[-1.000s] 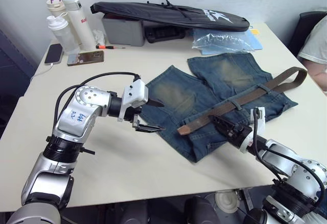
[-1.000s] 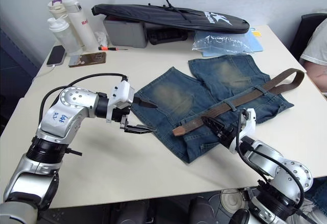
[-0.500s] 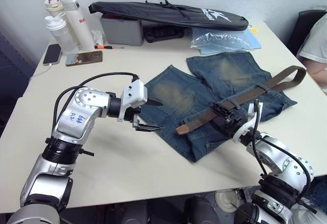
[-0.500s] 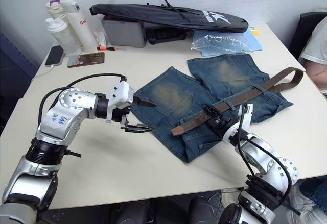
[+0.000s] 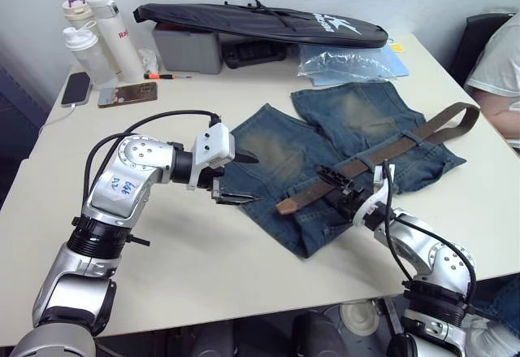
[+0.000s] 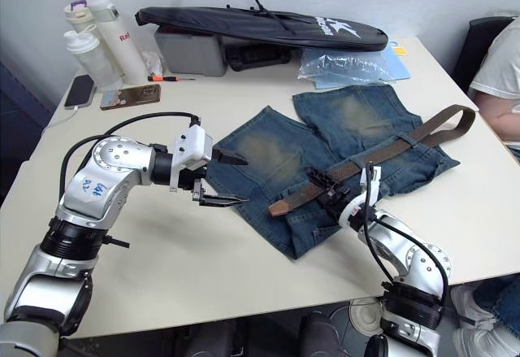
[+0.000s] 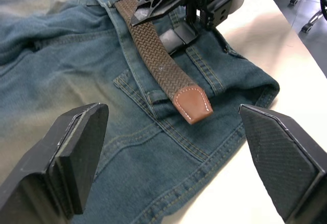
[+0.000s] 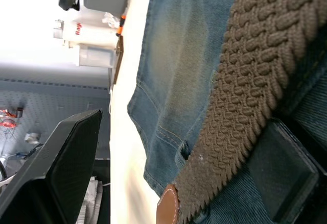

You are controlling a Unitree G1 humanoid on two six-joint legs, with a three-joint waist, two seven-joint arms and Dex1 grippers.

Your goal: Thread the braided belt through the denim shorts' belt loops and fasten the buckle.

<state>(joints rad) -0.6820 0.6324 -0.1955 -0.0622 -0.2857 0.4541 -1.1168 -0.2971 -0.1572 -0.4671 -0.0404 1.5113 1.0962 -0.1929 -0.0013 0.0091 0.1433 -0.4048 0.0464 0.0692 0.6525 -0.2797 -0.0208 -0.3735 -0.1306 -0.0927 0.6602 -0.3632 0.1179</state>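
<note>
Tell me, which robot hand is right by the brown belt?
The right gripper. Its open fingers sit at the braided belt on the denim shorts. The left gripper hovers open beside the shorts, away from the belt.

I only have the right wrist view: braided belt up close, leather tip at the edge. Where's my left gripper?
Observer: The left gripper is open and hovers at the denim shorts' edge. It is on the robot's left of the leather tip and not touching it.
Operator: Is the belt through any loops behind my right gripper?
Observer: Yes. Beyond the right gripper, the braided belt passes under a belt loop.
Operator: And the buckle end?
Observer: The far end curls off the shorts on the robot's right. I cannot make out the buckle there.
</note>
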